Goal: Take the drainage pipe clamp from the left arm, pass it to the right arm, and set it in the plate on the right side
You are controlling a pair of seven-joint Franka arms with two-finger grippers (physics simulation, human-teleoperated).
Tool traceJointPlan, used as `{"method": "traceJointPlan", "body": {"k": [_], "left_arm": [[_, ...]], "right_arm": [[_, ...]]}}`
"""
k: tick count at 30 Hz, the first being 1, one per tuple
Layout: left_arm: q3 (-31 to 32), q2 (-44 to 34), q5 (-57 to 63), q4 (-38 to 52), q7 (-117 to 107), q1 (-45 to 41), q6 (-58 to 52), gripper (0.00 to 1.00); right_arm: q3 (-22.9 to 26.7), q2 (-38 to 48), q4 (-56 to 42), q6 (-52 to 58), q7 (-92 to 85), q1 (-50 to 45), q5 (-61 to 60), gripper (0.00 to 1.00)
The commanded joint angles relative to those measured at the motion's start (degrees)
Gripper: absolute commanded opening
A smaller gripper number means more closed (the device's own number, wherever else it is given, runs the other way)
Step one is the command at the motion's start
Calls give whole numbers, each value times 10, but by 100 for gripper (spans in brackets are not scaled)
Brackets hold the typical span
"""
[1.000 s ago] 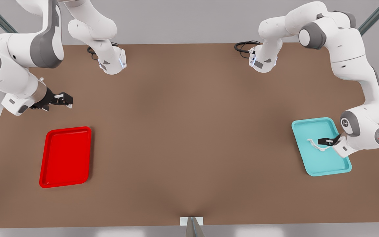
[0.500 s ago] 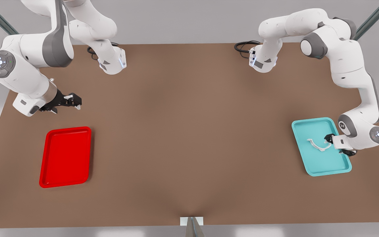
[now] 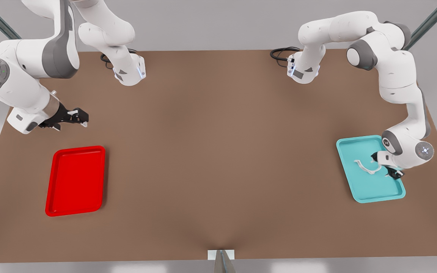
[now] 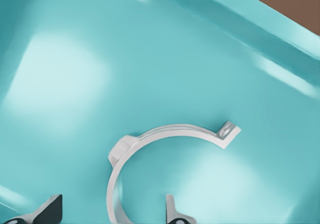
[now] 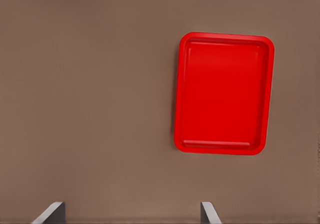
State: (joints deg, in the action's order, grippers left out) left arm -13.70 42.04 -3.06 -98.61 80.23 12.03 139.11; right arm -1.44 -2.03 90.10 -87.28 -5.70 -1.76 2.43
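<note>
None of the task's steps were done: left gripper (image 4: 112, 211), fingers spread, straddled the drainage pipe clamp (image 4: 150, 154) lying in the teal tray (image 3: 359, 189); right gripper (image 3: 79, 116), fingers spread and holding nothing, waited near the empty red plate (image 3: 75, 204).

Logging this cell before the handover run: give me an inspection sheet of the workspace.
Surface: brown tabletop, flat.
Job's things: thin white half-ring pipe clamp lying in the teal rectangular tray; red rectangular tray holds nothing.
Clutter: nothing seen.
Grippers: left gripper open, fingers straddling one end of the clamp; right gripper open, waiting above the table near the red tray.
Cables: black loops at the arm bases.
Surroundings: grey walls, metal struts.
</note>
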Motion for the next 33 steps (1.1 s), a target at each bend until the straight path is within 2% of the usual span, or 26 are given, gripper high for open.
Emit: {"method": "traceJointPlan", "body": {"k": [1,2,4,5,10,12,14,33], "left_arm": [[0,-1,-3,-4,80,1,27,100],[0,1,-3,-4,80,1,27,100],[0,0,-3,-4,83,2,27,69],[0,0,-3,-4,85,5,24,62],[0,1,-3,-3,82,4,24,62],[0,1,-3,-3,81,4,24,57],[0,1,-3,-3,80,3,24,46],[-4,2,2,-1,31,6,-13,46]], "right_arm": [[-1,0,0,15,-2,-11,2,100],[-1,-1,0,15,2,-11,2,100],[-1,-1,3,18,4,-18,2,100],[-1,-1,3,19,4,-19,2,100],[-2,-3,3,20,4,-20,3,100],[-2,-3,3,26,3,-20,3,100],[-3,-3,4,30,3,-20,3,100],[-3,-5,6,33,3,-27,4,100]]}}
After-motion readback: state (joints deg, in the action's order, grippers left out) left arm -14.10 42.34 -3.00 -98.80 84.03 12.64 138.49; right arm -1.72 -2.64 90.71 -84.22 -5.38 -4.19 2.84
